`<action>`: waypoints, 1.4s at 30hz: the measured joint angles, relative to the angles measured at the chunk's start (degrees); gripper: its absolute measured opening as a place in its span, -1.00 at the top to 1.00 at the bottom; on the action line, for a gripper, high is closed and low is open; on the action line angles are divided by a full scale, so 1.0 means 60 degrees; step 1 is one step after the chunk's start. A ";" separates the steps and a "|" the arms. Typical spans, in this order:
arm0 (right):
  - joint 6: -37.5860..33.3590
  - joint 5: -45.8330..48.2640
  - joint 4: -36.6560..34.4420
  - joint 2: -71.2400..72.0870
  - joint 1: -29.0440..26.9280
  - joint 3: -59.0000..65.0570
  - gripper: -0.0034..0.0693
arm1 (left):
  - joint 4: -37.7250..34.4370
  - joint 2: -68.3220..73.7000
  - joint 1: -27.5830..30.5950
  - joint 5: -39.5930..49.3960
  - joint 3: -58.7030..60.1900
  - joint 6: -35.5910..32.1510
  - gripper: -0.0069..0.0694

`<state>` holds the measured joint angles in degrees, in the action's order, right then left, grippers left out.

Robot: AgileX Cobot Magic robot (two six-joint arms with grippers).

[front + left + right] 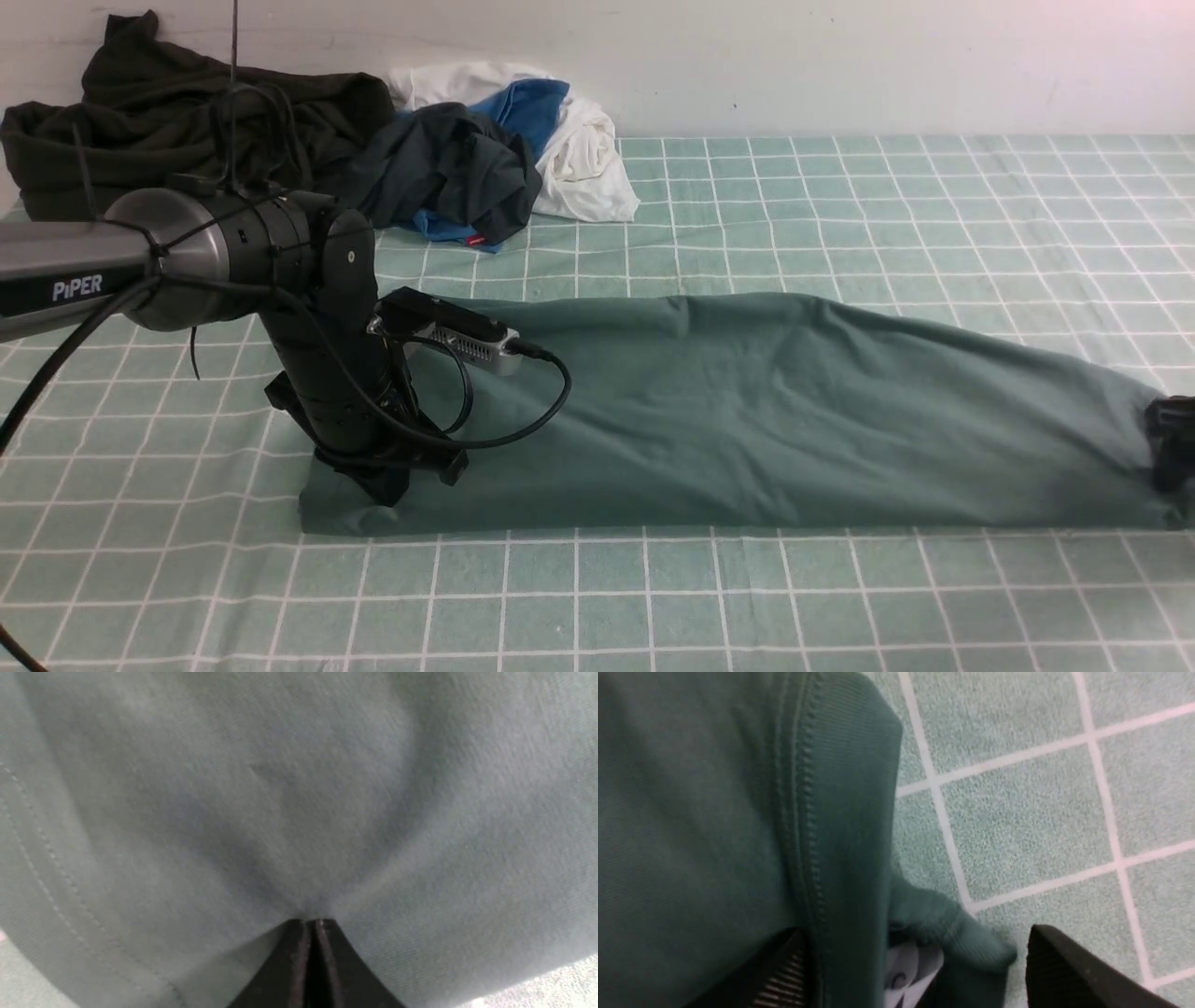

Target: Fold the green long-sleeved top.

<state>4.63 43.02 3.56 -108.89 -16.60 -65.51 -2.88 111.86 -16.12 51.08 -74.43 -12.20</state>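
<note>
The green long-sleeved top [747, 411] lies as a long strip across the checked tabletop [840, 597]. At the top's left end, the left pincer [387, 485] is pressed together, pinching fabric. At its right end, the right pincer [1172, 443] stands spread around a stitched edge, apparently not yet gripping. It should close firmly before it lifts the right end and folds it over to the left.

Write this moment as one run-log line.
left gripper: shut on green top | right gripper: open, top's edge between jaws
</note>
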 joint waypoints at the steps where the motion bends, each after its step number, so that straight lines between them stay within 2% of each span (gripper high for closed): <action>1: 0.0000 -0.0031 -0.0010 -0.0013 -0.0004 -0.0001 -0.65 | 0.0000 0.0000 0.0000 -0.0010 0.0000 0.0000 0.83; 5: -0.0203 -0.0037 -0.0236 -0.0023 -0.0004 -0.0001 -0.49 | 0.0000 0.0000 0.0000 -0.0017 0.0008 0.0000 0.83; 6: -0.0410 -0.0041 -0.0388 -0.0023 -0.0004 -0.0001 -0.29 | 0.0000 0.0000 0.0000 -0.0017 0.0008 0.0000 0.83; 8: -0.0575 -0.0041 -0.0543 -0.0031 0.0014 -0.0001 -0.04 | 0.0000 0.0000 0.0000 -0.0027 0.0008 0.0000 0.83; 10: -0.0771 0.0026 -0.0594 -0.0013 0.0060 -0.0020 0.41 | 0.0000 -0.0013 0.0000 -0.0027 0.0008 0.0000 0.83; 12: -0.0900 0.0209 -0.0496 0.0088 0.0072 -0.0116 0.67 | 0.0026 -0.0093 0.0000 -0.0027 0.0008 0.0000 0.83; 13: -0.0900 0.0367 -0.0400 0.0180 0.0081 -0.0212 0.75 | 0.0089 -0.0160 0.0002 -0.0027 0.0008 0.0000 0.83; 18: -0.0370 0.1094 0.0587 0.1464 0.0102 -0.1113 0.77 | 0.0351 -0.1266 0.0030 0.0284 0.0008 0.0000 0.83; 22: -0.0527 0.1744 0.0616 0.2499 0.0484 -0.2090 0.77 | 0.0551 -0.2693 0.0030 0.0660 0.0008 0.0024 0.83; 26: -0.1568 0.2596 -0.0384 0.3180 0.1973 -0.3528 0.77 | 0.0656 -0.4526 0.0030 0.1060 0.0008 0.0215 0.83; 27: -0.1945 0.2846 -0.0842 0.3191 0.2839 -0.4059 0.77 | 0.0657 -0.5174 0.0030 0.1258 0.0008 0.0291 0.83; 30: -0.2296 0.2974 -0.1647 0.2930 0.4504 -0.4736 0.77 | 0.0675 -0.6221 0.0030 0.1718 0.0008 0.0320 0.83; 31: -0.2327 0.2974 -0.1683 0.2899 0.4623 -0.4810 0.77 | 0.0675 -0.6286 0.0030 0.1795 0.0008 0.0320 0.83; 32: -0.2417 0.2858 -0.1960 0.2589 0.5565 -0.5059 0.77 | 0.0687 -0.6777 0.0030 0.2118 0.0008 0.0320 0.83; 36: -0.2449 0.2368 -0.2220 0.1668 0.7258 -0.5442 0.77 | 0.0719 -0.7696 0.0030 0.2777 0.0008 0.0341 0.83; 37: -0.2449 0.1951 -0.2309 0.1041 0.8049 -0.5645 0.77 | 0.0811 -0.8132 0.0030 0.3106 0.0008 0.0370 0.83; 39: -0.2449 0.1619 -0.2382 0.0683 0.8439 -0.5762 0.77 | 0.0879 -0.8399 0.0030 0.3266 0.0008 0.0392 0.83; 40: -0.2449 0.1002 -0.2558 -0.0039 0.9103 -0.5959 0.77 | 0.1051 -0.8901 0.0030 0.3417 0.0008 0.0467 0.83; 42: -0.2449 0.0696 -0.2650 -0.0396 0.9381 -0.6069 0.77 | 0.1138 -0.9180 0.0030 0.3473 0.0008 0.0528 0.83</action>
<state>-10.07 47.20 -12.33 -111.27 39.69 -101.92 3.94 56.78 -15.94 71.92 -74.38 -9.04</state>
